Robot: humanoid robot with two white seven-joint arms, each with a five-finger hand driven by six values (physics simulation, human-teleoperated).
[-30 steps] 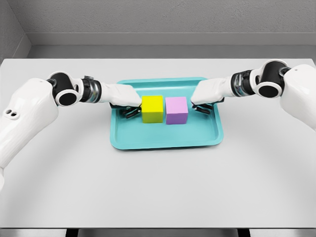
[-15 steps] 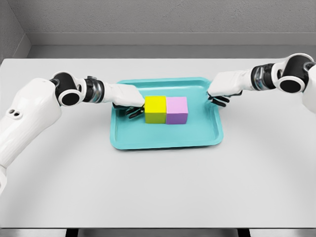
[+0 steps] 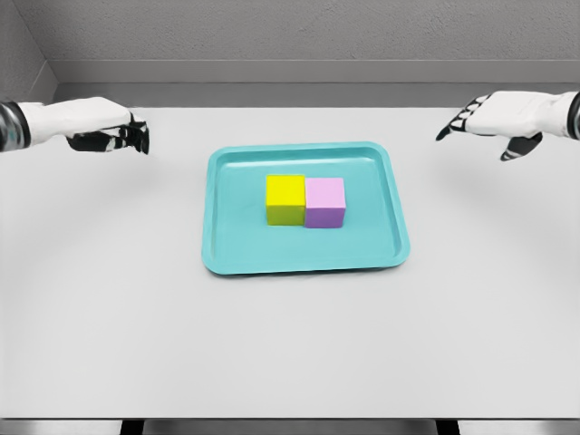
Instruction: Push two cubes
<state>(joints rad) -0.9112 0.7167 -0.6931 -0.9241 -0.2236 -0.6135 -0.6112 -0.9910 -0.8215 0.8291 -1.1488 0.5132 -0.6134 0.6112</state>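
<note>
Head view: matte cubes (image 3: 305, 201) touching

A pale grey counter (image 3: 290, 344) fills most of the view under soft, even light. Behind it stands a grey textured wall (image 3: 299, 32), with a darker strip along its base.
</note>
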